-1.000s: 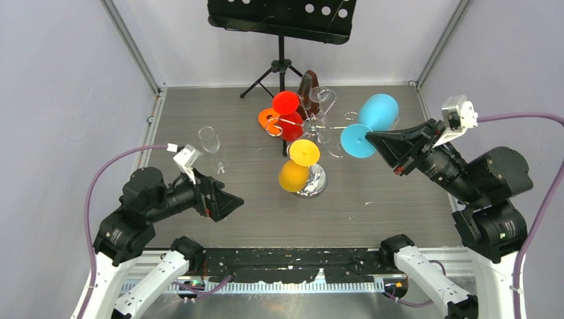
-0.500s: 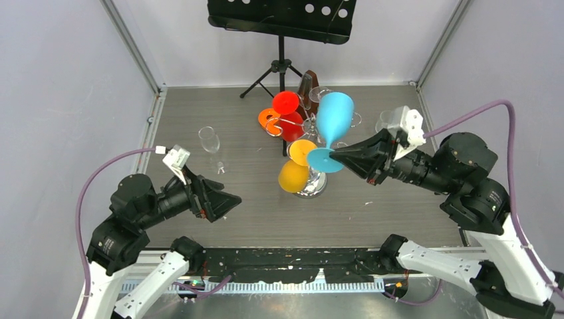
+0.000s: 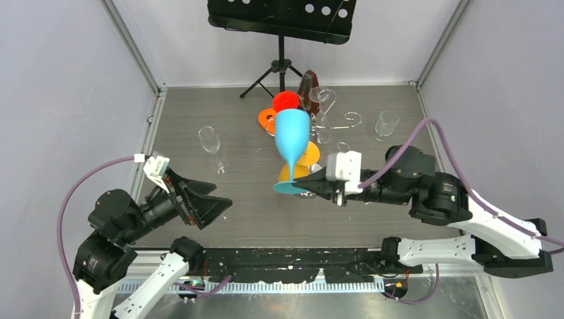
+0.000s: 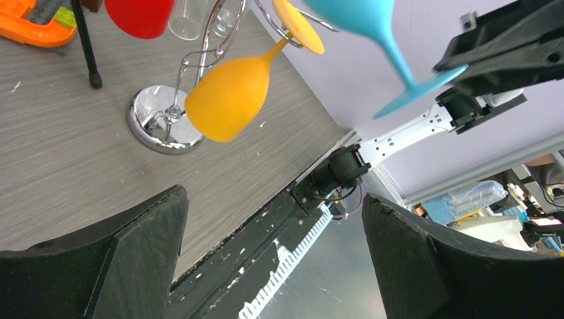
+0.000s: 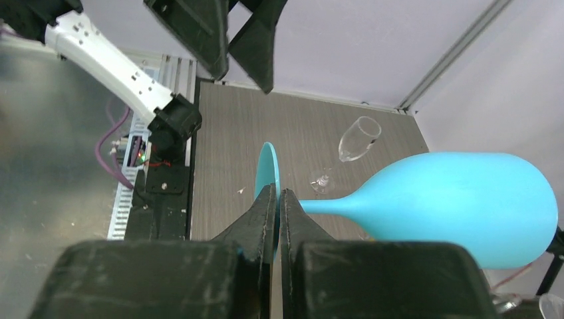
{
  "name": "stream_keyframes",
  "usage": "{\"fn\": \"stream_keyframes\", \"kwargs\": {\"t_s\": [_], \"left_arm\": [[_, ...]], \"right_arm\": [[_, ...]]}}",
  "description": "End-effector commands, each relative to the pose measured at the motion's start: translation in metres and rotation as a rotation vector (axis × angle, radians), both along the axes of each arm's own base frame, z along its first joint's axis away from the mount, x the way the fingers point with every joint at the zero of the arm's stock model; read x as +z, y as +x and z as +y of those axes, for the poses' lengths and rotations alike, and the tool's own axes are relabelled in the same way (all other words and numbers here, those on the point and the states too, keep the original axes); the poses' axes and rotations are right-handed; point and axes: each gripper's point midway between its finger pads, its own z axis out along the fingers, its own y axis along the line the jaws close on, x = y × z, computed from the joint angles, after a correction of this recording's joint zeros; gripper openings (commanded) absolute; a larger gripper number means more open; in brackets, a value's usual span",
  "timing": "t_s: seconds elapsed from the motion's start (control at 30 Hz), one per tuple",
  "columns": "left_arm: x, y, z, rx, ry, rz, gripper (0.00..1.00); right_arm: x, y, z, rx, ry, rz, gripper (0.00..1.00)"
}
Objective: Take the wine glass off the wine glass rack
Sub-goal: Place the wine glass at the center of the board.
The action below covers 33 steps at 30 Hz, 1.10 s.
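Observation:
My right gripper [image 3: 311, 187] is shut on the foot of a blue wine glass [image 3: 291, 133], its fingertips [image 5: 265, 203] pinching the round foot [image 5: 268, 169] edge-on. The glass is in the air, clear of the wine glass rack [image 3: 330, 121], bowl up and tilted, just in front of the rack. The rack's chrome base [image 4: 158, 121] shows in the left wrist view, with a yellow glass [image 4: 229, 96] hanging bowl down from one arm. A red glass [image 3: 286, 101] also hangs there. My left gripper [image 3: 223, 196] stands open and empty at the near left.
One clear glass [image 3: 209, 139] stands on the table left of the rack, another [image 3: 386, 123] at the far right. A black tripod music stand [image 3: 279, 20] is at the back. An orange object [image 3: 268, 119] lies beside the red glass. Grey walls close in both sides.
My right arm has swung the blue glass from the rack's right side round to its front, turning the bowl upward. The left arm has drawn back slightly, still open.

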Motion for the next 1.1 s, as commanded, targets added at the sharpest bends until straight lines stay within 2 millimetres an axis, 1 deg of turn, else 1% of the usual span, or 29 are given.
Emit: {"fn": "stream_keyframes", "kwargs": {"t_s": [0.0, 0.13, 0.2, 0.23, 0.27, 0.3, 0.33, 0.37, 0.47, 0.63, 0.73, 0.8, 0.93, 0.97, 1.07], "left_arm": [[0.023, -0.007, 0.004, 0.003, -0.046, -0.073, 1.0], [0.024, -0.009, 0.004, -0.003, -0.058, -0.08, 1.0], [0.023, -0.012, 0.001, -0.024, -0.063, -0.077, 1.0], [0.022, -0.012, 0.001, -0.029, -0.064, -0.073, 1.0], [0.021, -0.012, 0.0, -0.033, -0.064, -0.067, 1.0], [0.02, -0.013, -0.001, -0.038, -0.064, -0.065, 1.0], [0.019, -0.013, -0.001, -0.041, -0.065, -0.064, 1.0], [0.018, -0.014, -0.001, -0.046, -0.066, -0.063, 1.0], [0.016, -0.018, -0.004, -0.073, -0.072, -0.052, 1.0], [0.012, -0.023, -0.012, -0.128, -0.099, -0.034, 1.0], [0.008, -0.025, -0.016, -0.154, -0.116, -0.015, 1.0], [0.006, -0.027, -0.019, -0.178, -0.131, -0.003, 1.0], [0.001, -0.027, -0.023, -0.196, -0.144, 0.022, 1.0], [-0.001, -0.026, -0.023, -0.196, -0.144, 0.029, 1.0], [-0.003, -0.025, -0.024, -0.196, -0.154, 0.033, 1.0]], "right_arm": [[0.009, -0.011, 0.015, 0.047, 0.031, -0.149, 0.06], [-0.003, -0.027, 0.032, 0.098, -0.003, -0.21, 0.06], [-0.004, -0.035, 0.04, 0.126, 0.012, -0.243, 0.06], [-0.011, -0.041, 0.045, 0.151, 0.0, -0.265, 0.06], [-0.011, -0.043, 0.049, 0.159, 0.008, -0.278, 0.06], [-0.017, -0.048, 0.053, 0.179, -0.005, -0.298, 0.06], [-0.018, -0.052, 0.056, 0.191, -0.001, -0.31, 0.06], [-0.024, -0.053, 0.061, 0.192, -0.018, -0.328, 0.06], [-0.031, -0.055, 0.071, 0.189, -0.029, -0.36, 0.06], [-0.038, -0.056, 0.086, 0.169, 0.0, -0.416, 0.06], [-0.038, -0.056, 0.094, 0.155, 0.02, -0.447, 0.06], [-0.042, -0.057, 0.102, 0.154, 0.014, -0.46, 0.06], [-0.042, -0.062, 0.115, 0.167, 0.03, -0.476, 0.06], [-0.037, -0.065, 0.117, 0.171, 0.049, -0.48, 0.06], [-0.04, -0.071, 0.127, 0.189, 0.046, -0.485, 0.06]]}}
